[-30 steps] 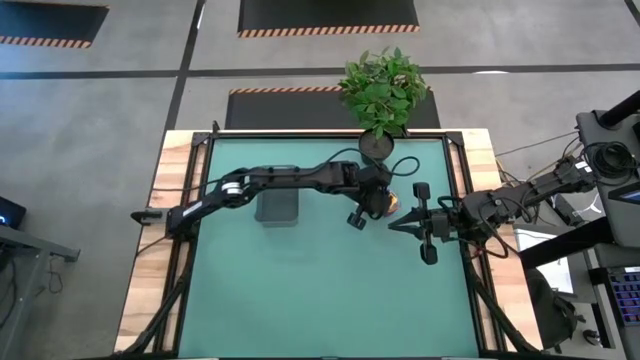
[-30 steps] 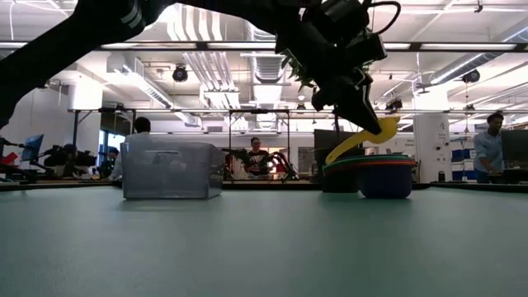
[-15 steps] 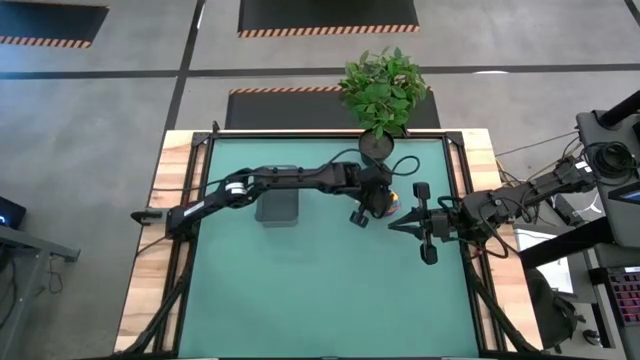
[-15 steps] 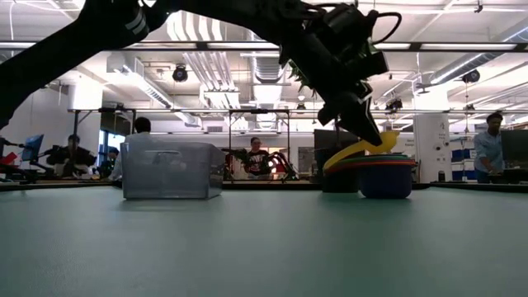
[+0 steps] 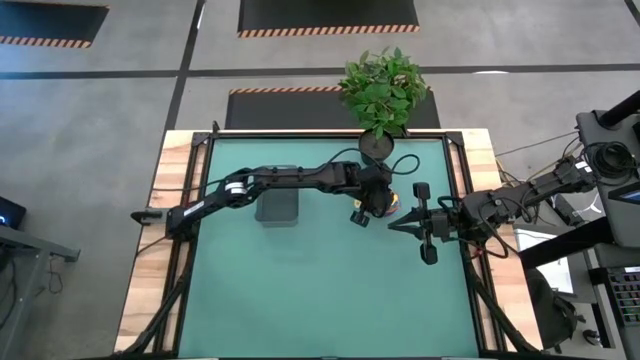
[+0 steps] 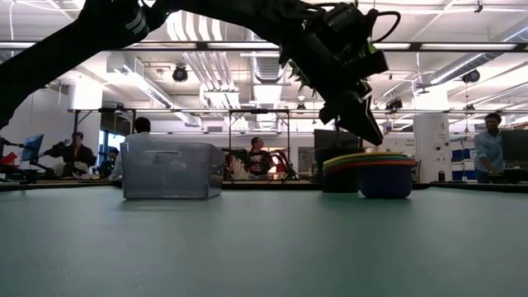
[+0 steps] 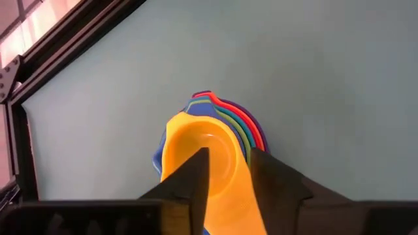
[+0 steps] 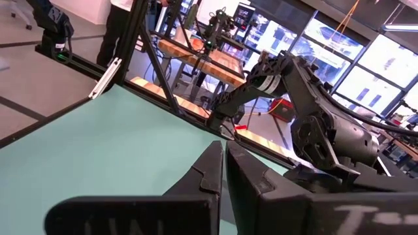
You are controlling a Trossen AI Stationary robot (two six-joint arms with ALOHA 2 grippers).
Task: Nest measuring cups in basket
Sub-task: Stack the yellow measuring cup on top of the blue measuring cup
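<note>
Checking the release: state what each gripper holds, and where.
Nothing. Left gripper open astride the handle of the yellow cup, seated on the stack; right gripper shut, empty.

The table (image 5: 300, 290) has a green mat framed by pale wooden edges. On it, left of the frame's centre, sits the clear plastic basket (image 5: 277, 209). Right of centre, near the upper edge of the mat, stands a nested stack of measuring cups (image 6: 375, 169), and just above it a black plant pot (image 5: 376, 146) with a leafy plant.
</note>
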